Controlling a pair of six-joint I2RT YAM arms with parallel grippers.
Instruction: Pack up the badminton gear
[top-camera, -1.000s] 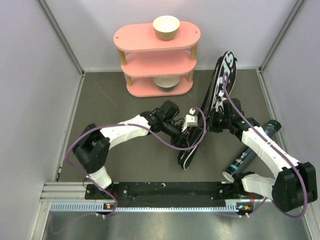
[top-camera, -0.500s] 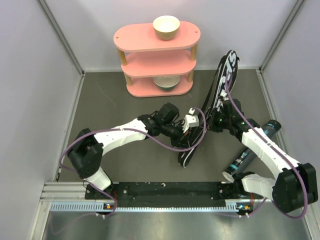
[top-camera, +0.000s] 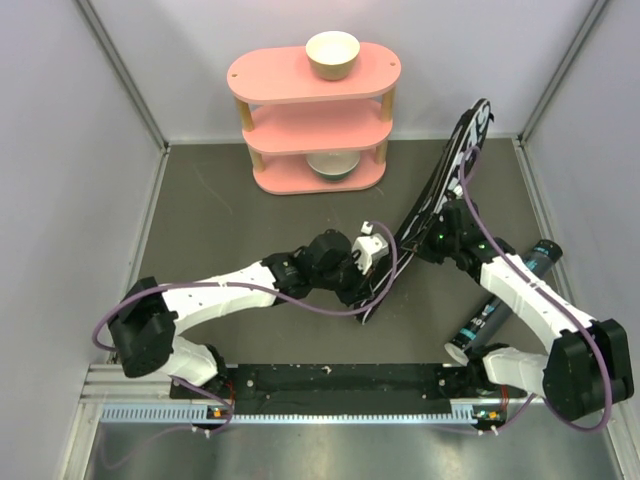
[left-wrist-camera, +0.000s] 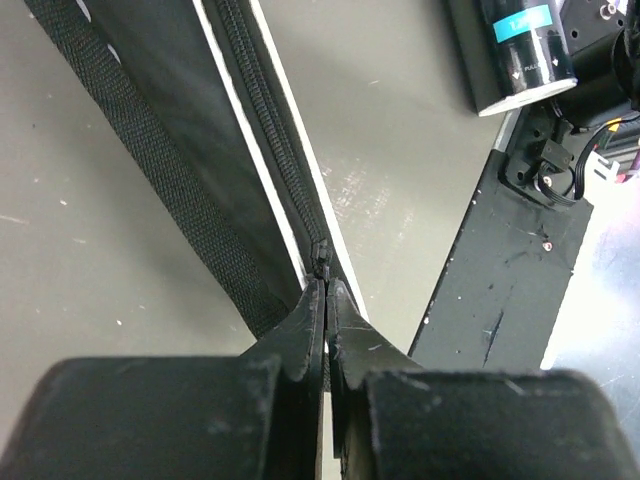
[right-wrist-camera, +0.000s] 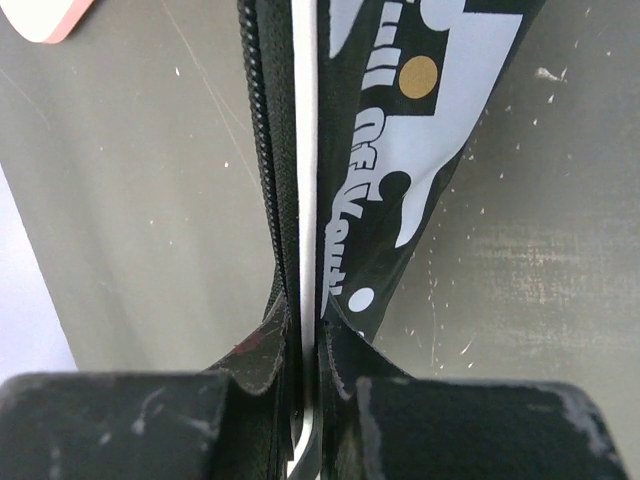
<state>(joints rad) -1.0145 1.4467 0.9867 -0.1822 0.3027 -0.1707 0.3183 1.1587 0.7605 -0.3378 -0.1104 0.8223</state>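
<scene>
The long black bag (top-camera: 450, 175) with white lettering lies slanted from the back right toward the table's middle. My left gripper (top-camera: 364, 291) is at its near end. In the left wrist view the left gripper (left-wrist-camera: 325, 285) is shut on the zipper pull (left-wrist-camera: 322, 260), with the zipper (left-wrist-camera: 262, 120) running away from it. My right gripper (top-camera: 432, 240) holds the bag's middle. In the right wrist view the right gripper (right-wrist-camera: 308, 315) is shut on the bag's white-piped edge (right-wrist-camera: 308, 150) beside the lettering (right-wrist-camera: 400, 150). A black tube (top-camera: 500, 300) with a teal label lies right of the bag.
A pink three-tier shelf (top-camera: 315, 125) stands at the back, with a cream bowl (top-camera: 332, 54) on top and another (top-camera: 328, 166) on the lowest tier. Grey walls close in left, back and right. The black base rail (top-camera: 330, 380) runs along the near edge.
My left gripper closed on the zipper pull and stayed at the bag's near end. The bag's far end swung right and the bag now looks narrower.
</scene>
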